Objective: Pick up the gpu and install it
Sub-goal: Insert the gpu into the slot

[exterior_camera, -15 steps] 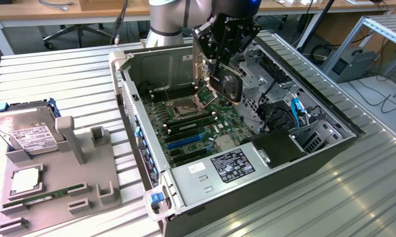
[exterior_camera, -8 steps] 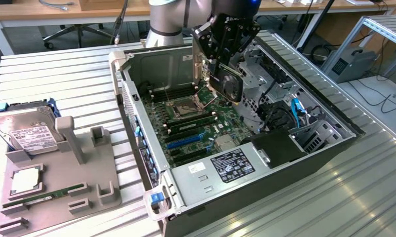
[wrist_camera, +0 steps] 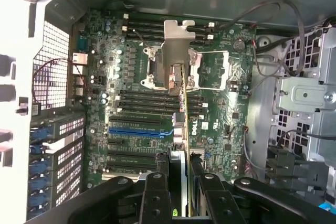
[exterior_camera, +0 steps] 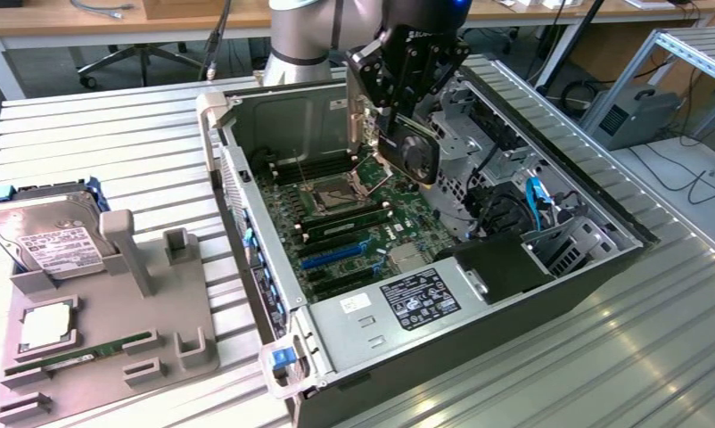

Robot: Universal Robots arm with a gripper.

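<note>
1. Gripper [exterior_camera: 396, 102] is clamped on the gpu [exterior_camera: 407, 152], with one finger on each face of the card.
2. The gpu hangs upright, inside the open computer case [exterior_camera: 500, 285].
3. In the wrist view the gpu [wrist_camera: 178, 77] is edge-on, its silver bracket over the case's CPU socket [wrist_camera: 210, 69].
4. A hard drive [exterior_camera: 48, 241] lies outside the case, well apart from it.

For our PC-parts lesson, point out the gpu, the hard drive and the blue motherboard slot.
gpu [exterior_camera: 413, 157]: exterior view, on its black cooler.
hard drive [exterior_camera: 54, 242]: exterior view, on its white label.
blue slot [wrist_camera: 140, 131]: wrist view, middle of its length.
</note>
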